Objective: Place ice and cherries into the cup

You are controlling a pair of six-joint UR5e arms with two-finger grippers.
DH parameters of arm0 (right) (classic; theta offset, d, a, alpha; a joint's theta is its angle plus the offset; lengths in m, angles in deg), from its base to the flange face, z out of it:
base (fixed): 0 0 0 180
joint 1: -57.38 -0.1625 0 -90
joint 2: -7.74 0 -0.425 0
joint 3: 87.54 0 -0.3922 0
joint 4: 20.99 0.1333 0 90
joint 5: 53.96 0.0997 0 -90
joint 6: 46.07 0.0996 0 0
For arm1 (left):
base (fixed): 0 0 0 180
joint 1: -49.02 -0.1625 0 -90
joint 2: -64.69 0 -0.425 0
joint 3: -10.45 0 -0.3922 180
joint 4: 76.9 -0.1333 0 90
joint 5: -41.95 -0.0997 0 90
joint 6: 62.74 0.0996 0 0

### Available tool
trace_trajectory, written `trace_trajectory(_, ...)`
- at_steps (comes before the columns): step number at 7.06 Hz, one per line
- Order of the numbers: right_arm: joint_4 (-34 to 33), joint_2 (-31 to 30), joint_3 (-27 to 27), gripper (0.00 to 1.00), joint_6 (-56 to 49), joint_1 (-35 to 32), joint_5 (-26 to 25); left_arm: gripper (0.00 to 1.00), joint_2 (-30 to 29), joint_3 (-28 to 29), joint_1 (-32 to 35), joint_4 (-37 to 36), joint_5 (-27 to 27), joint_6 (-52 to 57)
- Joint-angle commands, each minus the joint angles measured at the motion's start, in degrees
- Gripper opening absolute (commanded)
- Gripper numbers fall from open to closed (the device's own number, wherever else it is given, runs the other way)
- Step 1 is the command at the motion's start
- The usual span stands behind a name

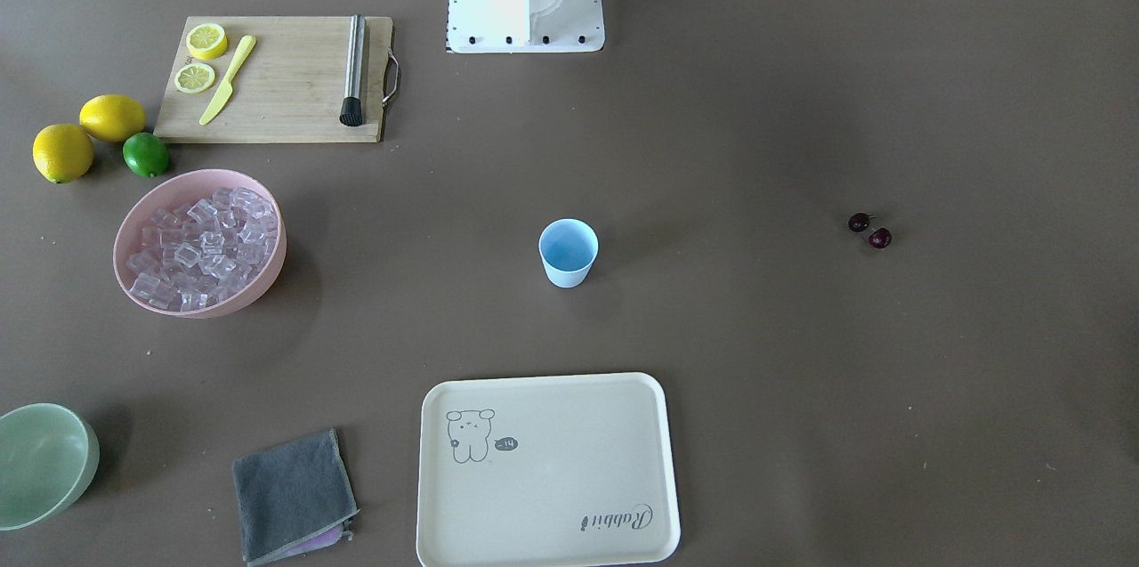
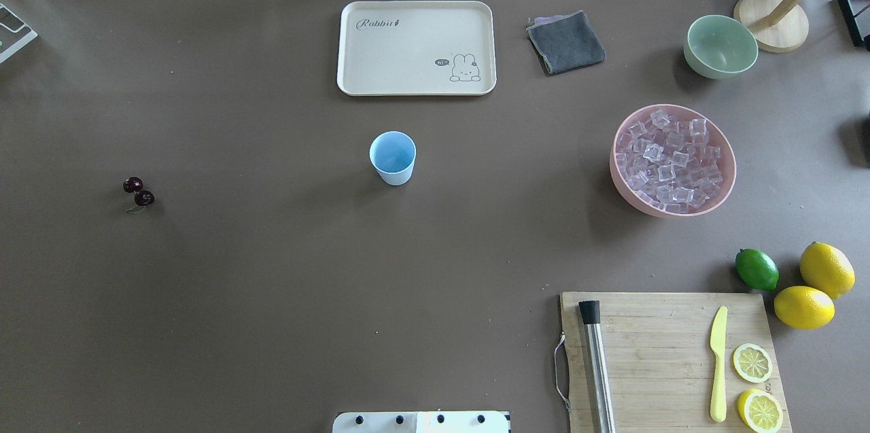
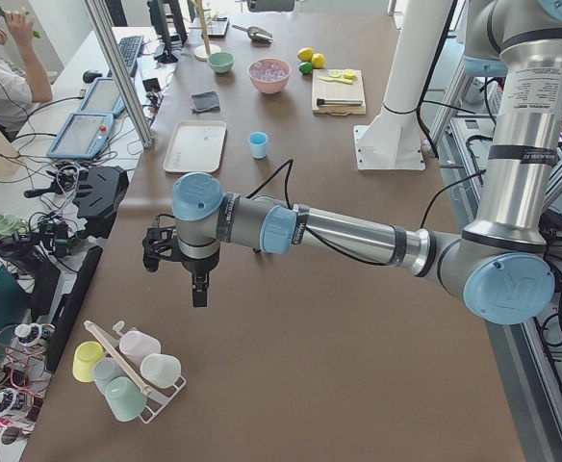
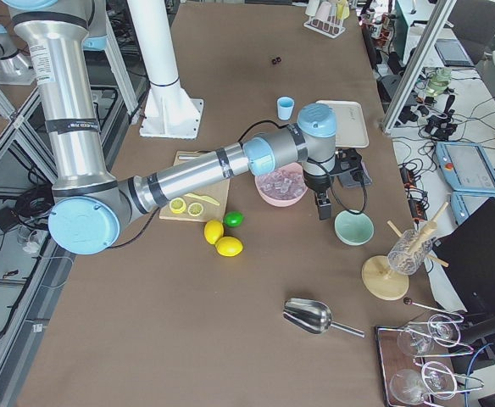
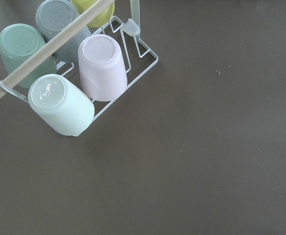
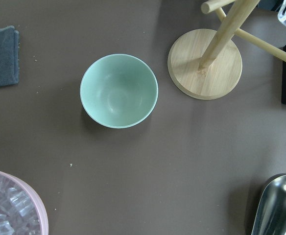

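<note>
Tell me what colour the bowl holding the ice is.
Pale pink. The bowl shows best in the overhead exterior view.

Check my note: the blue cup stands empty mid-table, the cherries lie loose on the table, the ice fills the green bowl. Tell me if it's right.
One error: the ice fills the pink bowl; the green bowl is empty, as the overhead exterior view shows. The cup and cherries are as stated.

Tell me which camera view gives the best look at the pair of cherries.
The overhead exterior view: the two glossy dark red cherries lie unobstructed on the brown table, stem visible. The front-facing view shows them about as clearly; exterior right only as a distant dark speck. The other views miss them.
</note>
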State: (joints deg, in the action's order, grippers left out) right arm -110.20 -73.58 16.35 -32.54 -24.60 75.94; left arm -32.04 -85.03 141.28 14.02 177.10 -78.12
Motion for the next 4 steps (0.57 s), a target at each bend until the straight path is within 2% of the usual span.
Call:
trace_trajectory(1,0.0,0.02,0.26,1.0,0.0,-0.03,0.09,0.98,-0.12,0.04,-0.06,0.39,-1.71,0.0)
trace_trajectory(4,0.0,0.02,0.26,1.0,0.09,-0.03,0.18,0.98,-0.56,-0.32,-0.06,0.66,-2.69,0.09)
